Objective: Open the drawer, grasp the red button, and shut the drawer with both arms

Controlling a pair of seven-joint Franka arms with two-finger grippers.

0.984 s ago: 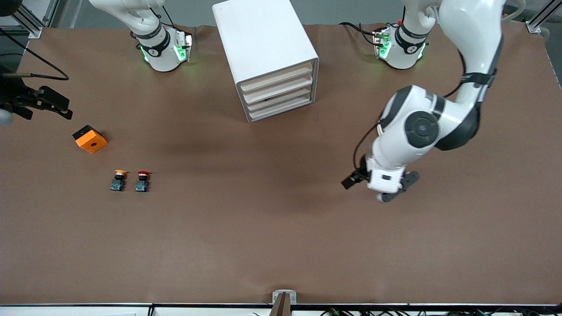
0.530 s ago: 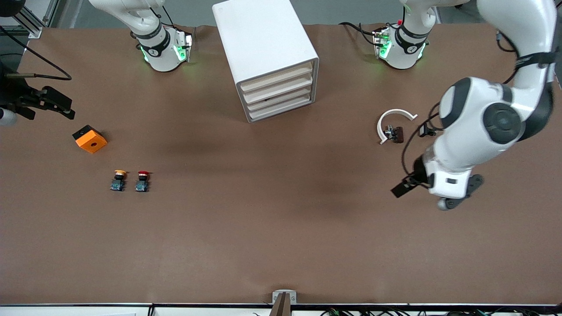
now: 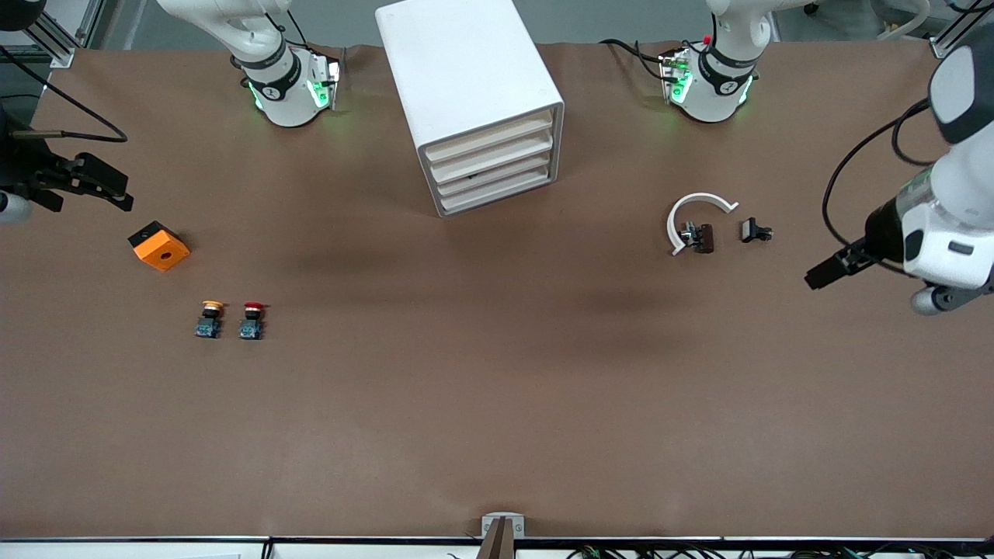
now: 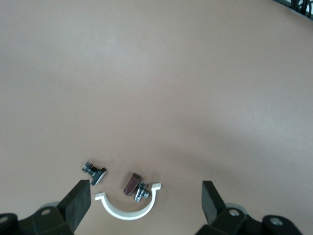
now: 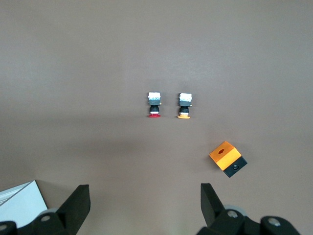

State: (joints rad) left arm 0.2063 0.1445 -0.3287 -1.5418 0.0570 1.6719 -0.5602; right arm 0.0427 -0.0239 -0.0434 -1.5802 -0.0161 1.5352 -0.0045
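A big brown desk [image 3: 497, 404] holds a white box of drawers [image 3: 474, 101], and all its drawers are shut. The button [image 3: 251, 320] with the red cap lies on the desk toward the right arm's end, well apart from the drawers and nearer to the front camera than they are. Just beside it lies a button with a yellow cap [image 3: 208, 319]. An orange cube [image 3: 159, 245] with a hole sits near them, a bit farther from the camera. The right gripper [image 5: 145, 203] hangs in the air over the edge of the desk at that end, close to the cube, and its fingers [image 5: 78, 204] are spread wide and hold nothing. The left gripper [image 4: 145, 200] is up over the left arm's end of the desk, and its fingers [image 4: 78, 198] are spread wide and hold nothing too. Near it on the desk lie a white curved piece [image 3: 691, 213], a small brown part [image 3: 701, 237] touching it, and a little black part [image 3: 753, 230] just beside them.
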